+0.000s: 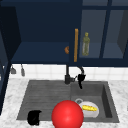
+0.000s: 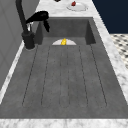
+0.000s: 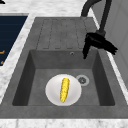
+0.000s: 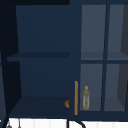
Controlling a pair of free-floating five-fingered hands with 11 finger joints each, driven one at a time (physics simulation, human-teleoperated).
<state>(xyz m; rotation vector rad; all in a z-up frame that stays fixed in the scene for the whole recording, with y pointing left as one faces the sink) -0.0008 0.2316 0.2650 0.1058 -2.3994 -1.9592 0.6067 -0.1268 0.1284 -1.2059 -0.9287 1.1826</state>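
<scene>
1. Right hand (image 1: 81, 79) is at the faucet (image 1: 67, 74), just beside its spout end, above the back edge of the sink basin (image 1: 106, 100). In the right side view the same hand (image 3: 98, 43) is beside the faucet's body, lower than the spout tip and clear of it, one finger hanging down toward the basin. Left side view agrees: hand (image 2: 40, 18) beside the faucet's upright pipe.
2. Left hand (image 1: 34, 117) sits well left of the faucet, at the front edge of the drainboard (image 1: 42, 97). It shows as a dark lump; cannot tell whether its fingers are straight or curled.
3. White plate (image 3: 63, 90) lies on the basin floor, in front of and below the faucet, with a corn cob (image 3: 64, 89) lying on it lengthwise. The drain (image 3: 82, 80) is just beside the plate, on the faucet side.
4. Front view: a red ball (image 1: 67, 115) is in front of the faucet, low in the frame, covering part of the plate (image 1: 91, 112) and the sink's front rim.
5. Above the faucet: open blue cabinet (image 4: 42, 75) with an orange door handle (image 4: 76, 97). A green bottle (image 4: 86, 98) stands on the lowest shelf just right of that handle; a small orange thing (image 4: 66, 103) is just left of it.
6. Marble tabletop (image 3: 15, 60) surrounds the sink.
</scene>
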